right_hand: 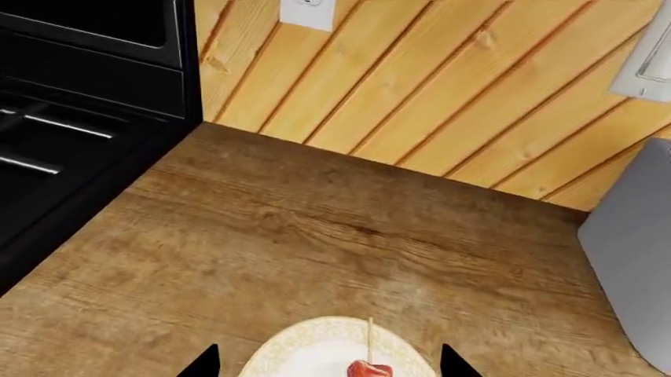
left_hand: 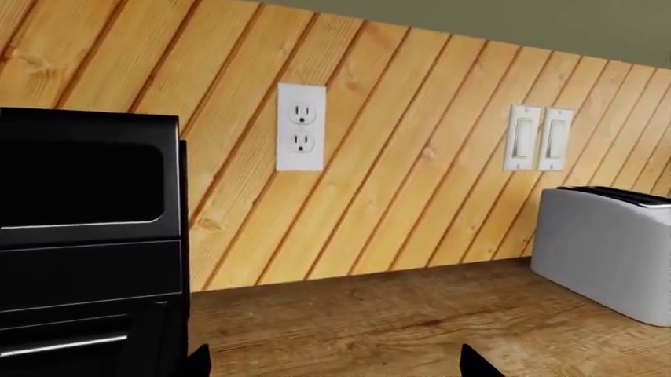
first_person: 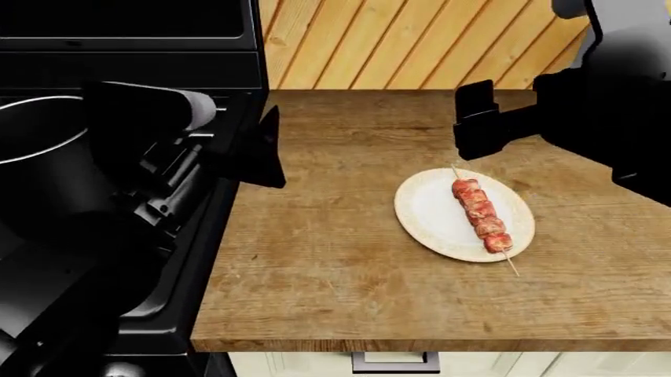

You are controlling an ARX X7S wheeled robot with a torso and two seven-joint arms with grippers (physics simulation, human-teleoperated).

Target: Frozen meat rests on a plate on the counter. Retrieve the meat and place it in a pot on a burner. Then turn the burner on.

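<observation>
Meat (first_person: 482, 214) lies on the plate (first_person: 425, 212) on the wooden bench (first_person: 314, 259), beside the stove. Right claw (first_person: 474, 119) hovers released just behind the plate, empty. Left claw (first_person: 262, 149) is also released, above the stove edge beside the pot (first_person: 37, 157).

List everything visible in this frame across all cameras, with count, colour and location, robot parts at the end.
Reddish-pink meat kebab on a pale skewer: one, lying on the plate.
Round white plate with gold rim: one, on the counter right of the stove.
Brown wood-plank counter: one.
Black stockpot with shiny rim: one, on the stove, partly hidden by the left arm.
Black stove: one, left of the counter.
Grey toaster: one, by the wall.
White outlet: one, on the plank wall.
White switches: two.
Left gripper: black, open, empty.
Right gripper: black, open, above the plate.
</observation>
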